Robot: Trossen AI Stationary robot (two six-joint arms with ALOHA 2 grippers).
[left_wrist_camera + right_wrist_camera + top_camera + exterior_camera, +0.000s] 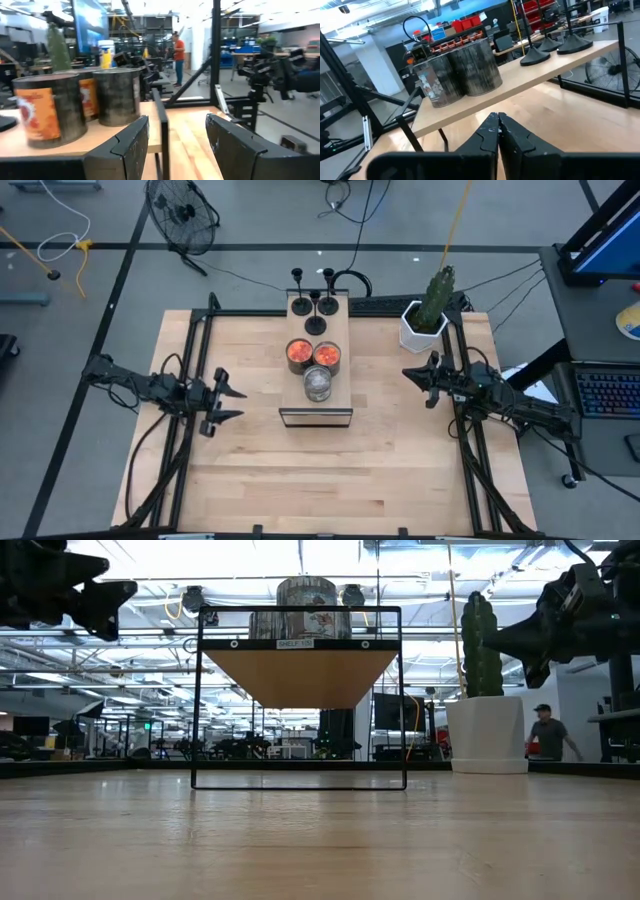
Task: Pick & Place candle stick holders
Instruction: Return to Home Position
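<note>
Pale wood planks make up the table [300, 480], and at its middle stands a raised shelf [340, 395] on a thin black frame. All of the task's things sit on that shelf. Three black holders [313, 326] cluster at its far end, stems upright. Toward the middle are two orange cups [299, 352] side by side, with a silvery cup [318, 383] just in front of them, touching or nearly so (the high view cannot settle which). A cactus [438, 292] in a white pot [415, 332] stands on the table just off the shelf's far right corner.

To the shelf's left, apart from it and pointing at it, hovers the left gripper [238, 403]. The left wrist view shows its fingers [130, 145] about half open with nothing between them. On the opposite side, near the pot, hangs the right gripper [410, 374], and the right wrist view shows its jaws pressed together on nothing.

Judging by this layout, the placing is done and the step in hand is the retreat to rest. The next move looks simple: each arm draws back toward its own side of the table and folds down, keeping clear of the shelf frame, with the right arm minding the pot beside it. The left jaws may want closing on the way. Nothing on the shelf seems to need another touch.
</note>
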